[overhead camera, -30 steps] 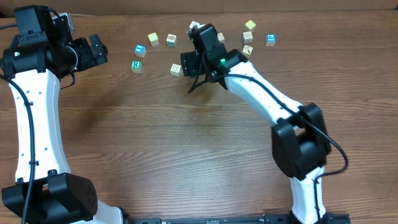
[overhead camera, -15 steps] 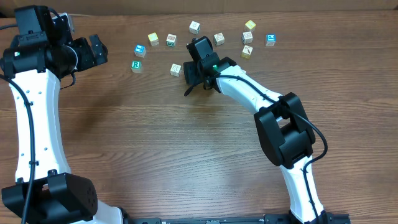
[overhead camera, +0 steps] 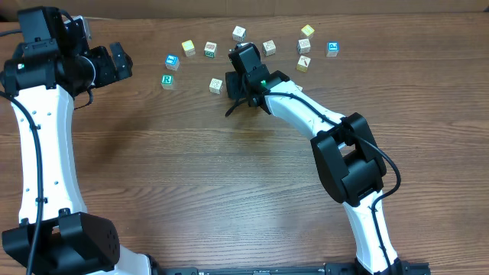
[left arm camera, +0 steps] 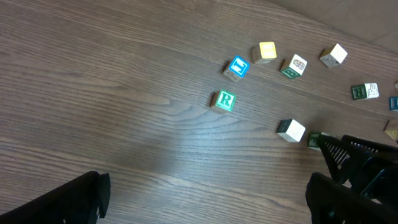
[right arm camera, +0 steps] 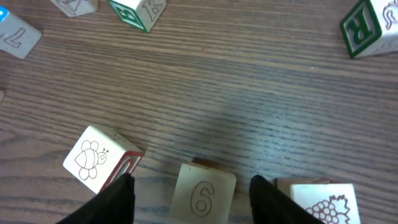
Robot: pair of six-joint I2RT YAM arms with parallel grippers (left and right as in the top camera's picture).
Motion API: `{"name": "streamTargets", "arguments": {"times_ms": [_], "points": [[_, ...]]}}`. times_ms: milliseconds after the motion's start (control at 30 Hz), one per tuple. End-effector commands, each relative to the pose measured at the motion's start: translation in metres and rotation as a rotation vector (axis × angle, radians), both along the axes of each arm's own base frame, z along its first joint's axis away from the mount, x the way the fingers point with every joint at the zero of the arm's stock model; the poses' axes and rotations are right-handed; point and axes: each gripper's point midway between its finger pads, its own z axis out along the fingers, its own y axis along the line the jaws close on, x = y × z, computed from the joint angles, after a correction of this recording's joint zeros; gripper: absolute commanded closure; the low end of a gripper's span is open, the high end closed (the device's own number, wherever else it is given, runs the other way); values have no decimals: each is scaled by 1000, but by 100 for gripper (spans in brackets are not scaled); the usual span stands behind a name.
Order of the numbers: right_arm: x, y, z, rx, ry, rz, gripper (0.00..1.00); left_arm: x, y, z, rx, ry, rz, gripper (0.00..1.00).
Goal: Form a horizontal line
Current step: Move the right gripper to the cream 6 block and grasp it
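— You have no horizontal line yet on the table [overhead camera: 229,198]. Its near half is open room, and the cubes all lie loose along its far edge.
— Agreed. Your left gripper [left arm camera: 208,202] hangs wide open, empty. Your right gripper [right arm camera: 193,190] stands half open astride the "6" cube [right arm camera: 204,198], not clamped. The green "R" cube [overhead camera: 167,79] and blue letter cube [overhead camera: 172,61] sit near each other, not touching.

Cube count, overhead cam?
11. Left: blue cube, green R cube, yellow cube, green-marked cube, cream cube. Middle: white cube, tan cube. Right: second yellow, two more tan, second blue. More may hide under the right claw.
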Motion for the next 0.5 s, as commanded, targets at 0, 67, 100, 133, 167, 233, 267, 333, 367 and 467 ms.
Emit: {"name": "streamTargets", "arguments": {"times_ms": [0,67,100,133,167,233,267,333,367,467], "points": [[5,3,3,14,-19,-28,46,2,1,6,-2,-15,14,0],[5,4,4,24,-20,-37,46,2,2,6,-2,-15,14,0],[4,5,4,24,-19,-36,46,2,1,6,-2,-15,14,0],[4,5,3,24,-19,-35,46,2,2,6,-2,-15,14,0],[4,6,2,24,-19,-34,46,2,1,6,-2,-15,14,0],[2,8,-1,23,-13,-32,46,2,1,6,-2,-15,14,0],[1,9,-3,21,-10,-30,46,2,1,6,-2,-15,14,0],[0,10,-10,14,-1,-27,45,2,1,6,-2,-15,14,0],[0,11,-12,14,0,-26,45,2,1,6,-2,-15,13,0],[-2,11,-21,5,12,-25,45,2,1,6,-2,-15,13,0]]}}
